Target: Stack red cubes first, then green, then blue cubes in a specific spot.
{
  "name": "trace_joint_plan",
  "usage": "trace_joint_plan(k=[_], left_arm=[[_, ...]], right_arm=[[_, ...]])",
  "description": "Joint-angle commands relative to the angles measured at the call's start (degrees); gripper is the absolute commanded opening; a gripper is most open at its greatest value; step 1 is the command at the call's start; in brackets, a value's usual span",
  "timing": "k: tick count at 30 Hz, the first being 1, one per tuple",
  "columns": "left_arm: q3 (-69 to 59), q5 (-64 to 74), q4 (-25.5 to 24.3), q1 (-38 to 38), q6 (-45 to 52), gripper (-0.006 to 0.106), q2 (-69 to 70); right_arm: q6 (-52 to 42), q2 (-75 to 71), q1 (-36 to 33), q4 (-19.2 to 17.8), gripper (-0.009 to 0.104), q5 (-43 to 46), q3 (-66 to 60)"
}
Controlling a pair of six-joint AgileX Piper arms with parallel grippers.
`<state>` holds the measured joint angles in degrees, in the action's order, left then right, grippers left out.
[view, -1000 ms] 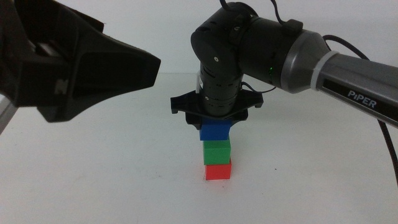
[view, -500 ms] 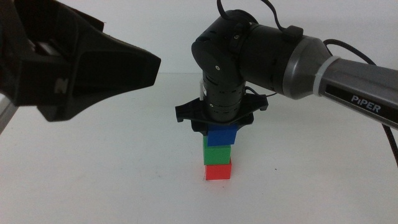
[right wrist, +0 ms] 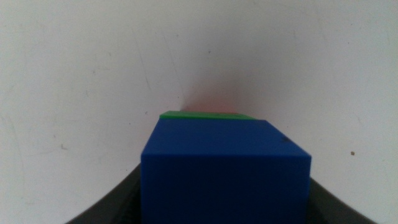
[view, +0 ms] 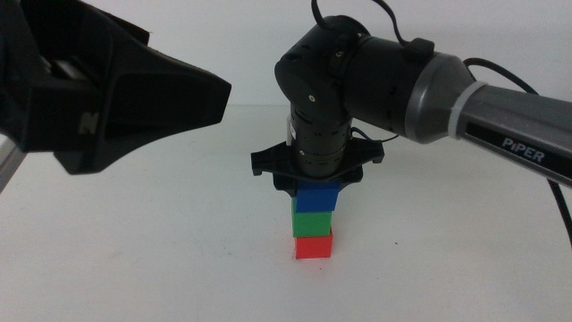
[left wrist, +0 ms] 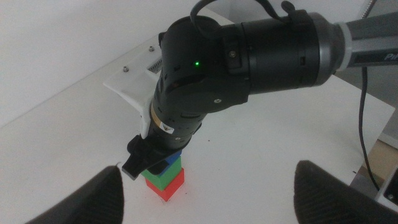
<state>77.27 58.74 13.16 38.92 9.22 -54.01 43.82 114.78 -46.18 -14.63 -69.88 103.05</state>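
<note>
— Matte blue cube (view: 318,197), square-edged, gripped between the right gripper (view: 317,190) fingers?
— Yes, now lowered onto the green cube (view: 313,223), atop the red cube (view: 314,246) on the white bench (view: 179,259). Left gripper (left wrist: 205,193) fingers spread wide apart.

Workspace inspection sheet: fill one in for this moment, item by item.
Surface: white table, bare around the stack.
Job's things: red cube on the table, green cube on it, blue cube on top, seated on the green one.
Clutter: nothing seen.
Grippers: right gripper directly above the stack, jaws closed on the blue cube; left gripper raised off to the left side, jaws wide apart, holding nothing.
Cables: black cable running along the right arm, clear of the stack.
Surroundings: plain white wall behind; table edge and something beyond it in the left wrist view, too unclear to name.
</note>
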Motion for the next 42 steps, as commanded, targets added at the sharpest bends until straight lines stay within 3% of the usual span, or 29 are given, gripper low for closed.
trace_joint_plan(k=[1, 6, 7, 10, 13, 19, 25, 27, 31, 34, 36, 42], left_arm=[[0.0, -0.7, 0.2, -0.1, -0.3, 0.094, 0.2], [0.0, -0.7, 0.2, -0.1, -0.3, 0.094, 0.2], [0.0, -0.7, 0.2, -0.1, -0.3, 0.094, 0.2], [0.0, -0.7, 0.2, -0.1, -0.3, 0.094, 0.2], [0.0, -0.7, 0.2, -0.1, -0.3, 0.094, 0.2], [0.0, -0.7, 0.2, -0.1, -0.1, 0.094, 0.2], [0.0, -0.7, 0.2, -0.1, -0.1, 0.094, 0.2], [0.0, -0.7, 0.2, -0.1, -0.1, 0.094, 0.2], [0.0, -0.7, 0.2, -0.1, -0.1, 0.094, 0.2], [0.0, -0.7, 0.2, -0.1, -0.1, 0.094, 0.2], [0.0, -0.7, 0.2, -0.1, -0.1, 0.094, 0.2], [0.0, -0.7, 0.2, -0.1, -0.1, 0.094, 0.2]], right_arm=[[0.2, 0.5, 0.1, -0.1, 0.017, -0.1, -0.1], [0.2, 1.2, 0.1, 0.1, 0.021, -0.1, -0.1], [-0.2, 1.2, 0.1, -0.2, 0.053, 0.7, -0.1], [-0.3, 1.1, 0.1, -0.4, 0.078, 2.1, -0.1], [-0.3, -0.6, 0.1, -1.0, 0.093, 2.8, -0.1], [-1.8, -12.9, 2.6, -2.2, 0.093, 0.4, -3.1], [-14.6, -39.7, 14.8, -0.6, 0.093, 10.6, -27.0], [-20.7, -47.5, 20.8, 2.9, 0.093, 16.8, -34.7], [-38.8, -62.4, 34.5, 13.4, 0.093, 29.7, -49.6], [-48.5, -68.8, 40.7, 21.2, 0.093, 35.2, -56.0], [-51.0, -70.8, 41.2, 22.5, 0.093, 36.7, -57.9], [-51.2, -71.6, 41.1, 21.7, 0.093, 36.8, -58.2]])
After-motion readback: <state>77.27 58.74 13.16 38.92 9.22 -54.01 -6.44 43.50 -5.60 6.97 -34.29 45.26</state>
